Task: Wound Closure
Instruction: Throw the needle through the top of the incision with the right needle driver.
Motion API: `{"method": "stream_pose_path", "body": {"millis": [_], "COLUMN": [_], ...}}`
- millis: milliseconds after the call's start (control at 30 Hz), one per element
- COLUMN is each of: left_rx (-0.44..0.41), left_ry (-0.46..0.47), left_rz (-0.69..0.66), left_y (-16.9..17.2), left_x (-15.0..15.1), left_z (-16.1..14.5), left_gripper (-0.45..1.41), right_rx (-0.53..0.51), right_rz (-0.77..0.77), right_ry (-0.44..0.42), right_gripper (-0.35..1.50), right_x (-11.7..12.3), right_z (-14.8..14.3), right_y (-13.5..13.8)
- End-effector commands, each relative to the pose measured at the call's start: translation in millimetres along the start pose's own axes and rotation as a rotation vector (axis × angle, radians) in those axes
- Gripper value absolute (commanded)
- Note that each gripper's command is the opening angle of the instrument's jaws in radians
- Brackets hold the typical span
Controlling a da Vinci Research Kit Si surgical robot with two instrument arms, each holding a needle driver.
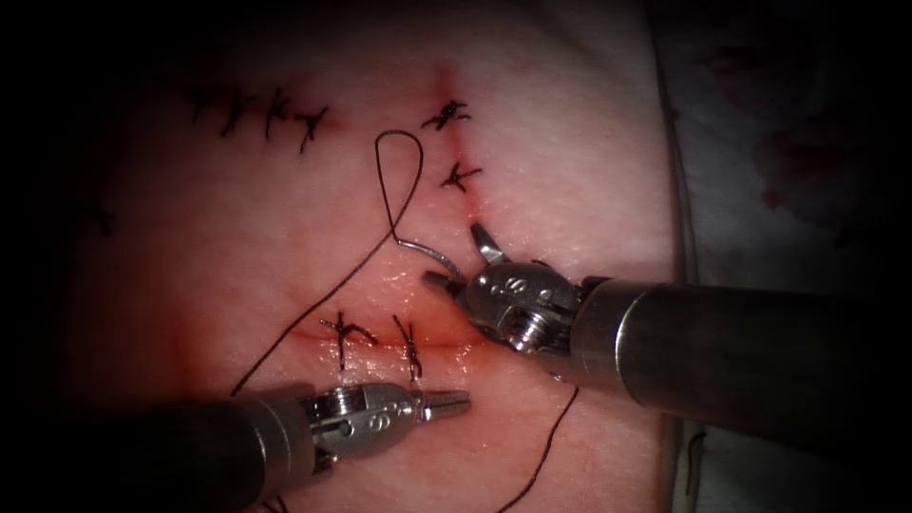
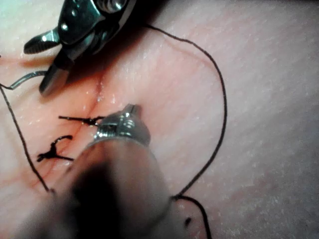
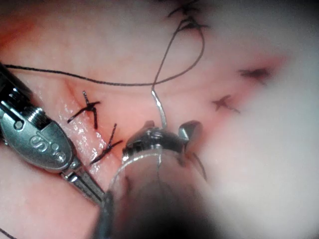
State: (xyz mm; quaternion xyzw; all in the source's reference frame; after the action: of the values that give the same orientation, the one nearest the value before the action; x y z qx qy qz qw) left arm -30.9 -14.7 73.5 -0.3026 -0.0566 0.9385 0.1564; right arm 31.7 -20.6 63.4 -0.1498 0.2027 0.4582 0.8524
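Curved steel needle (image 1: 432,253) lying free on pale pink tissue (image 1: 237,237), left of open right tool (image 1: 461,256), unheld. Dark thread (image 1: 394,180) looped above. Left tool (image 1: 446,406) closed, empty, below red stitched cut (image 1: 380,337).

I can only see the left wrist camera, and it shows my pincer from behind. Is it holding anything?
Observer: No. In the endoscope view the left pincer is shut on nothing, just below the two stitches.
Operator: Then who has the needle?
Observer: Nobody. The right pincer is open and holds nothing. The needle lies on the tissue between its jaws, not stuck in, left of the upright cut.
Operator: Where does the thread go from there?
Observer: It makes a loop above the needle, beside two more stitches on the upright cut.
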Motion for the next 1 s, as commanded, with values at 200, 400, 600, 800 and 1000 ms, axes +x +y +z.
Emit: {"method": "stream_pose_path", "body": {"millis": [200, 400, 600, 800, 1000], "left_rx": [-0.002, -0.003, -0.008, -0.001, 0.005], "left_ry": [0.002, 0.002, 0.002, 0.016, 0.031], "left_rz": [0.001, -0.001, -0.008, -0.018, -0.032], "left_y": [0.0, -0.1, -0.7, -1.0, -1.0], "left_x": [0.0, 0.2, 0.7, 1.3, 2.5], "left_z": [0.7, 0.7, 0.3, -0.1, -0.9], "left_gripper": [-0.45, -0.45, -0.40, -0.38, -0.37], "right_rx": [-0.016, -0.038, 0.265, 0.547, 0.765], "right_rz": [-0.046, -0.049, -0.047, -0.152, -0.021], "right_ry": [0.002, -0.013, 0.145, 0.410, 0.548], "right_gripper": [-0.35, -0.35, -0.35, -0.35, -0.35], "right_x": [0.9, 0.9, 1.1, 1.9, 2.0], "right_z": [1.9, 1.6, 0.3, -0.9, 0.8], "right_y": [-2.0, -1.9, -0.5, 4.6, 7.6]}}
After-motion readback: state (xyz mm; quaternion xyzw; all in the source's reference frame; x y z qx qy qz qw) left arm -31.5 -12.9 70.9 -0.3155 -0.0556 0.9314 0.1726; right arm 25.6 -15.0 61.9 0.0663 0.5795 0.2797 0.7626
